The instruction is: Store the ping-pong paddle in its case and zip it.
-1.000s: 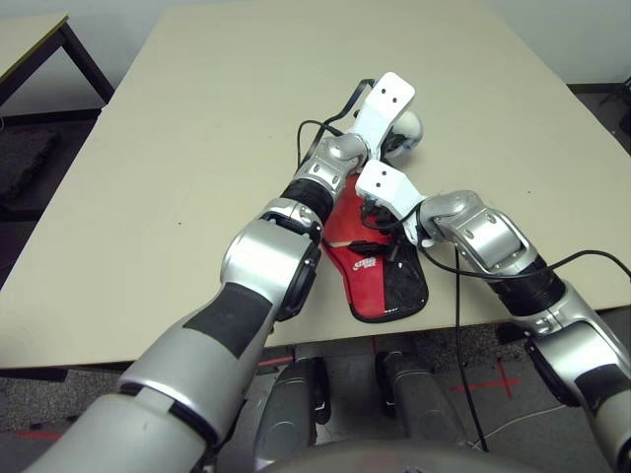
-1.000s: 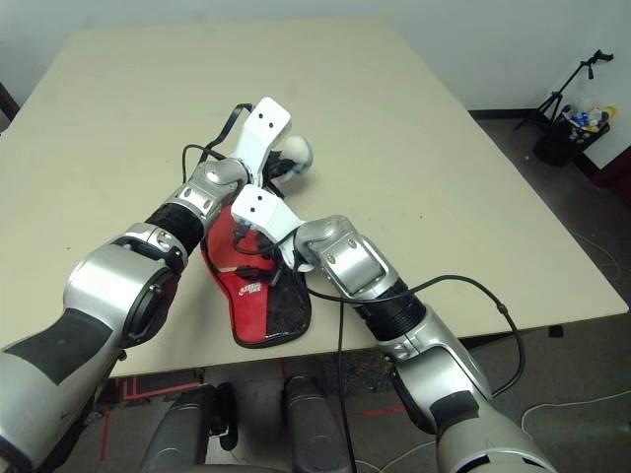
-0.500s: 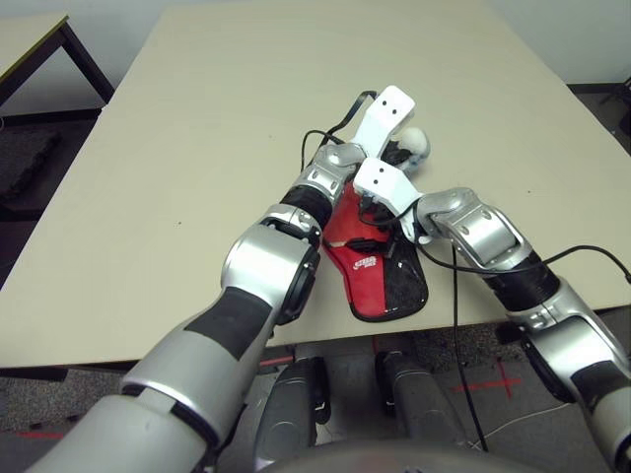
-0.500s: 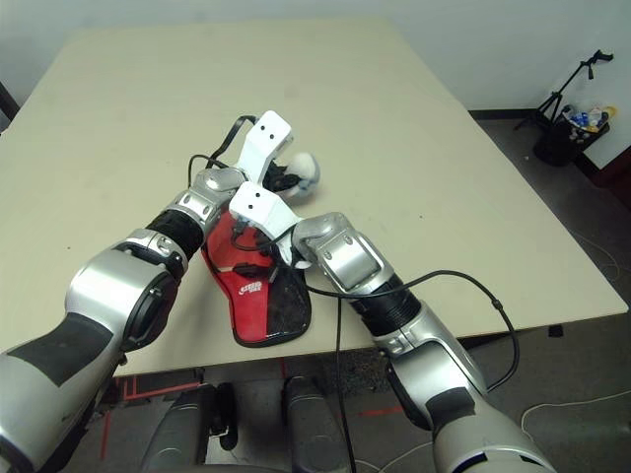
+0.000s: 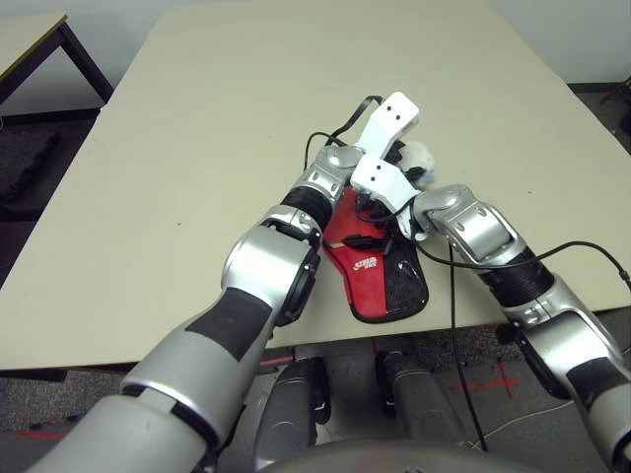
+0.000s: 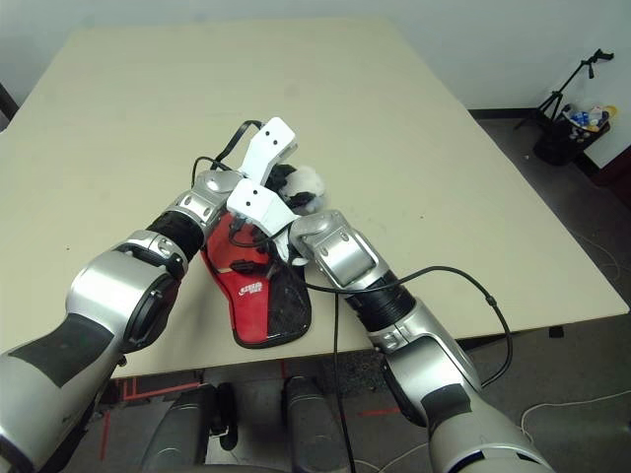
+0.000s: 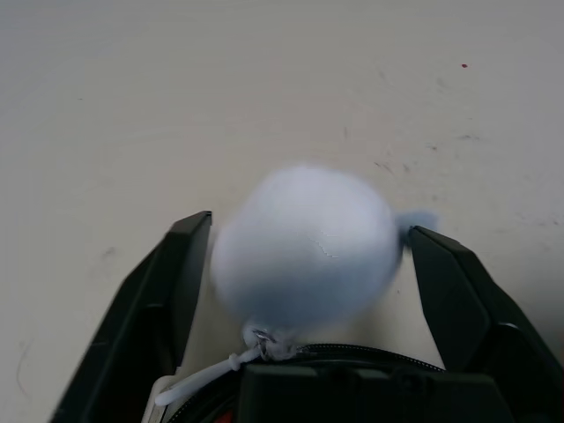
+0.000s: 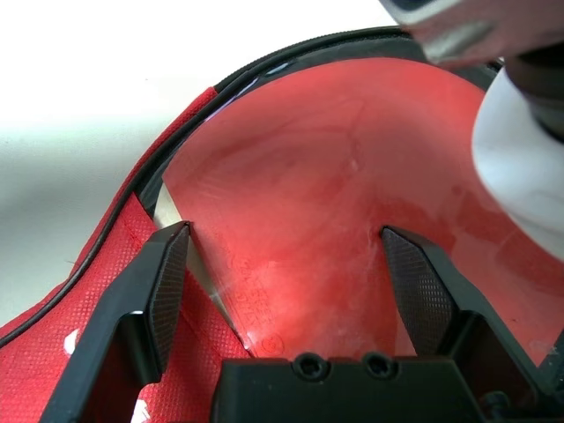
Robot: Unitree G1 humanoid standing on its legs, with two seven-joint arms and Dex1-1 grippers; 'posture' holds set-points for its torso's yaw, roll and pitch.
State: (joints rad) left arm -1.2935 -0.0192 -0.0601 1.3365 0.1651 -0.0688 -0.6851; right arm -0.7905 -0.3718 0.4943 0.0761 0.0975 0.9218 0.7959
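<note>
Ping-pong paddle [image 8: 300, 150]: lies in the case [image 5: 367, 288], red rubber face exposed through case opening; a pale wood edge shows next to the case's red fabric. Handle: hidden, cond. n/a. Case: flat on table [image 5: 227, 138], nr. the robot-side edge; red panel w/ white logo [image 6: 251, 288], blk panel alongside, blk trim. Zip not closed over the paddle face.

L gripper [image 7: 310, 222]: at far end of case, open, fingers apart either side of white pom-pom [image 7: 304, 247]. Contact w/ pom-pom: can't tell. Pom-pom blurred, just beyond case rim, joined to it by a short white tie [image 7: 207, 381]; zip teeth visible on rim nearby.

R gripper [image 8: 286, 227]: over case, open, fingers well apart above paddle face, nothing gripped. Its white housing is near the L one, nearer the robot.

Surroundings, rel. to case: blk cable [image 6: 434, 273] runs off R side, along R arm; 2nd table [image 5: 28, 44] well off to L, beyond main table; bin [image 6: 562, 146] w/ mixed items and blk stand [image 6: 582, 79] on floor, far R.
</note>
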